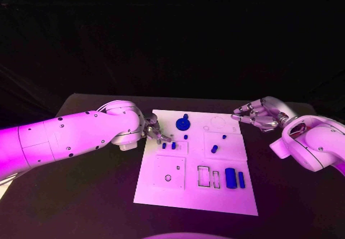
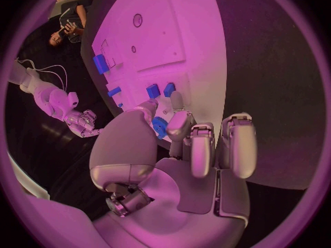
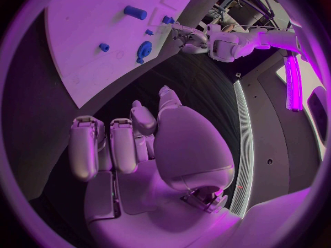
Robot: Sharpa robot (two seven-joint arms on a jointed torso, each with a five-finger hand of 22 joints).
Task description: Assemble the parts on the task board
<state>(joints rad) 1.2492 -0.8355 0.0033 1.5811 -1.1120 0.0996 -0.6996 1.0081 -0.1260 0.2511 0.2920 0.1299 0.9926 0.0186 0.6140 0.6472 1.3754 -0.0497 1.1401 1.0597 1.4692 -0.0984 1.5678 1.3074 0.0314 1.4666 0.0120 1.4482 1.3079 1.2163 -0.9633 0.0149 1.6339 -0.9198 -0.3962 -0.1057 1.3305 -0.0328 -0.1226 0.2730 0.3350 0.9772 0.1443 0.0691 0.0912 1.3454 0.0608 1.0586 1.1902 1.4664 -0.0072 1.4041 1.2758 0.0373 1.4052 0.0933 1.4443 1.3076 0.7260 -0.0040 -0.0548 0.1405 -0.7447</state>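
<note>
With both silver hands, left [image 1: 152,130] and right [image 1: 257,114], loosely curled and holding nothing, the round blue gear-like part [image 1: 183,123] at the white board's [image 1: 183,194] twelve o'clock is best approached slowly.

Dim surroundings, perhaps overhead glare on board [image 1: 194,199]

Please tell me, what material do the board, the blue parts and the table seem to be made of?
Board: seems a rigid white plastic or coated sheet, matte; it is flat, with sharp outlines and shallow recesses. Blue parts, such as the round one: probably moulded or printed plastic, with even colour and little shine. Table: a dark, dull surface without reflections; whether it is cloth, mat or painted board I cannot tell.
</note>
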